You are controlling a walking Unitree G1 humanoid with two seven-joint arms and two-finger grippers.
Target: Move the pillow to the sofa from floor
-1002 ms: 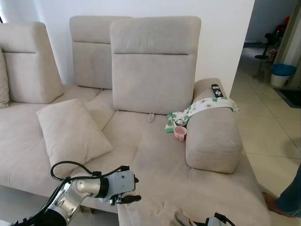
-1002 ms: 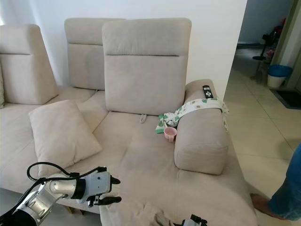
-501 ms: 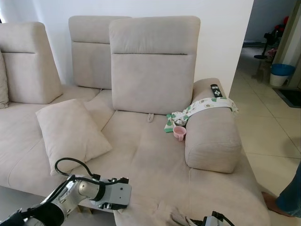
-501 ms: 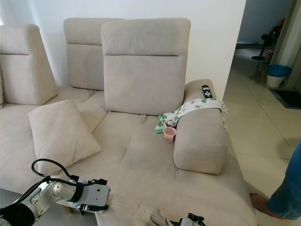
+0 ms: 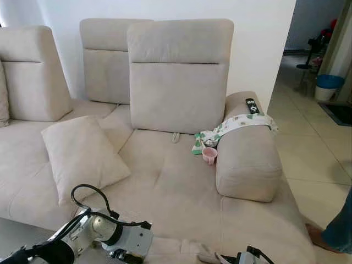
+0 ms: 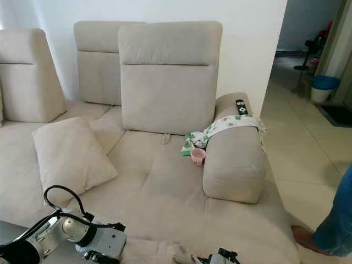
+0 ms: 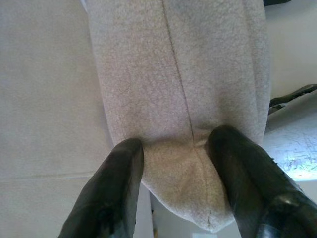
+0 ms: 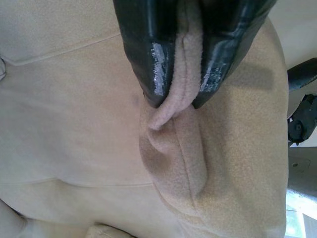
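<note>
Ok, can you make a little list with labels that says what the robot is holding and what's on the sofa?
held thing: beige pillow, low at the sofa's front edge
left end effector: fingers either side of one pillow end
right end effector: pinching a fold of the pillow
also on sofa: second pillow, pink cup, patterned cloth, remote

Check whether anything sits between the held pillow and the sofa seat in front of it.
Nothing visible does. Both grippers, left and right, pinch the pillow at the sofa's front edge. The seat just ahead is bare. Another cushion lies off to the left, a pink cup far back by the armrest.
</note>
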